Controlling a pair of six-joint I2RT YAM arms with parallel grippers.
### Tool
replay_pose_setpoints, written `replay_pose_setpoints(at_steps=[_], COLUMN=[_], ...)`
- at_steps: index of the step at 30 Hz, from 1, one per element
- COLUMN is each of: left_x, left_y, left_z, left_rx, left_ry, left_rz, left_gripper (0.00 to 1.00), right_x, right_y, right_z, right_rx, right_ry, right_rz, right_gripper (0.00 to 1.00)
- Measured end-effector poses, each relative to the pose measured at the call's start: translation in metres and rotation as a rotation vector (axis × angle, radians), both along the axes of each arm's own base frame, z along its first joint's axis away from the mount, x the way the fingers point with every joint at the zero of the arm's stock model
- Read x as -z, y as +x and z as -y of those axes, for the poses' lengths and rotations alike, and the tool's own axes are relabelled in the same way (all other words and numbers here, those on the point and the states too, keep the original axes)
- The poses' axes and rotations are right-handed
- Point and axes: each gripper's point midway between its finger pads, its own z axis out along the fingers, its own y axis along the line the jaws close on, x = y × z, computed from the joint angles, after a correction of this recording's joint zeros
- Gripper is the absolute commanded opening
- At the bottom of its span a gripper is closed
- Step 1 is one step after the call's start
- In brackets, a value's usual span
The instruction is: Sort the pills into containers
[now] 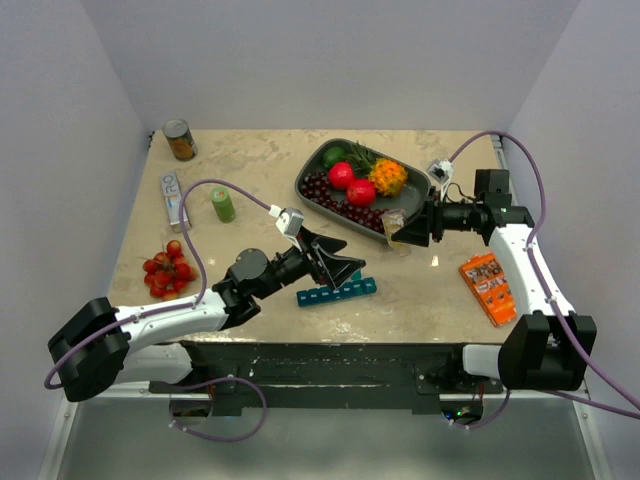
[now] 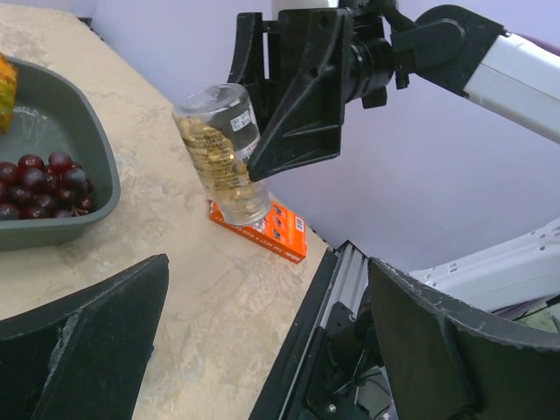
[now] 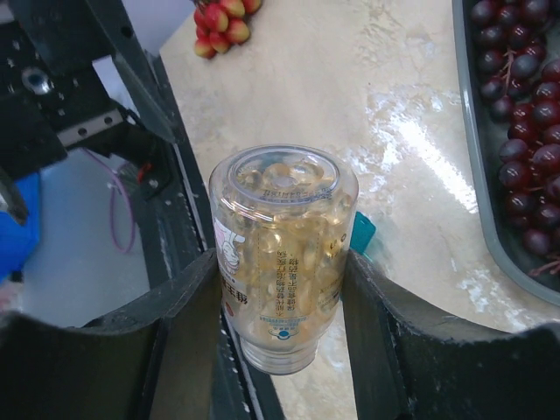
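My right gripper (image 1: 403, 229) is shut on a small clear bottle (image 3: 282, 254). It holds the bottle tilted above the table, narrow neck end pointing down. Tan-yellow pills (image 3: 289, 219) fill the bottle. In the left wrist view the bottle (image 2: 223, 153) hangs in front of the orange box. The teal organiser strip of containers (image 1: 337, 291) lies near the table's front edge, and a corner of the strip (image 3: 361, 234) shows behind the bottle. My left gripper (image 1: 345, 268) stands wide open high above the table, nothing between its fingers (image 2: 96, 341).
A grey tray (image 1: 305, 178) with fruit and dark cherries sits at the back right. An orange box (image 1: 487, 287) lies at the right. A green bottle (image 1: 222, 205), a white tube (image 1: 175, 198), a can (image 1: 180, 140) and red cherries (image 1: 168, 272) are at the left.
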Motion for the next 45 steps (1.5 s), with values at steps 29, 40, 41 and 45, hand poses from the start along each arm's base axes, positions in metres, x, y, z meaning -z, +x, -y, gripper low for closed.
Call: replay_pose_setpoints(at_steps=[29,40,41,45], left_x=[0.025,0.057,0.062,0.073], left_y=[0.035,0.06,0.061,0.07], left_z=[0.069,0.097,0.097,0.098], left_rx=[-0.118,-0.214,-0.224,-0.264], left_ry=[0.215,0.344,0.359,0.394], left_rz=[0.103,-0.008,-0.014,-0.024], left_gripper=[0.99,0.95,0.94,0.91], right_x=[0.014,0.008,0.008,0.013], right_y=[0.04,0.042,0.042,0.039], right_z=[0.004,0.004,0.004,0.003], right_rx=[0.481,0.509,0.511,0.516], right_ry=[0.191,0.218,0.221,0.228], right_rz=[-0.475,-0.48,-0.483,-0.506], right_gripper=[0.15,0.15,0.15,0.16])
